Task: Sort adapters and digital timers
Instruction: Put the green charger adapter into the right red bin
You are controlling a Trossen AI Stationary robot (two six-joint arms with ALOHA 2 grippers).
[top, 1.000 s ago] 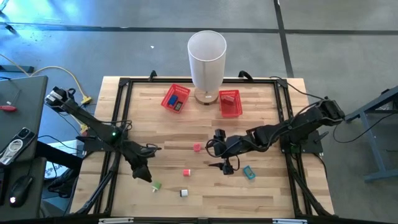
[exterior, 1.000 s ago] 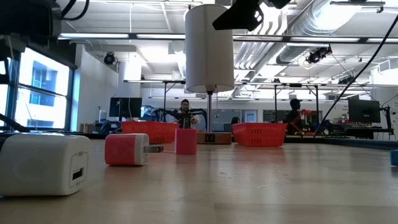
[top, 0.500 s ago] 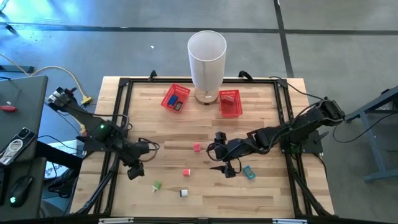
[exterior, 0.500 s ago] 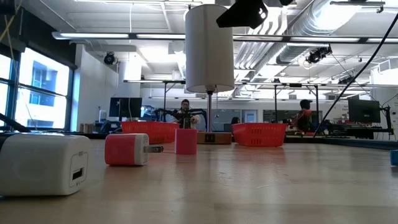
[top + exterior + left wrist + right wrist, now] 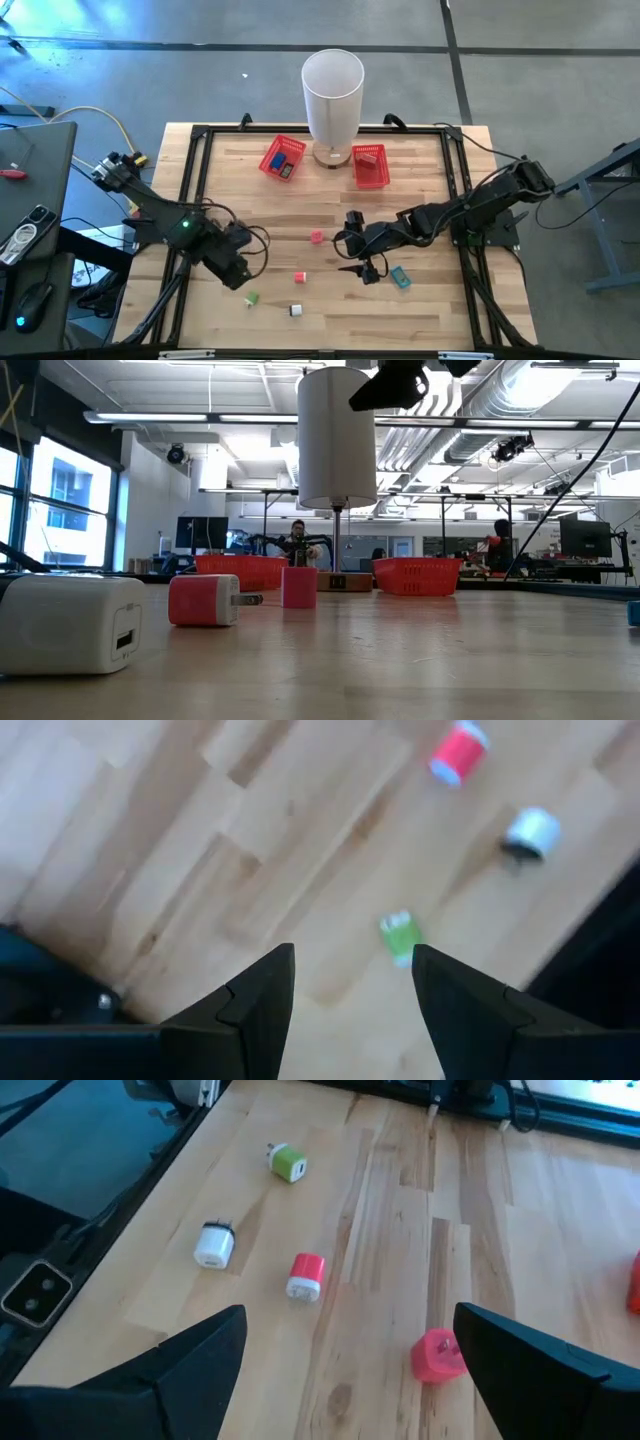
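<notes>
We log the left gripper (image 5: 350, 1010), jaws apart and empty, poised above the small green plastic adapter (image 5: 399, 934) near the table's front; right gripper (image 5: 362, 266) wide, empty, waiting mid-table.

Both arms reach over the table, left gripper (image 5: 350, 995) and right gripper (image 5: 345, 1370) with jaws apart.

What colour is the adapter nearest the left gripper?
Green, clearest in the left wrist view.

Tall white cylinder (image 5: 333, 95) between baskets
</notes>
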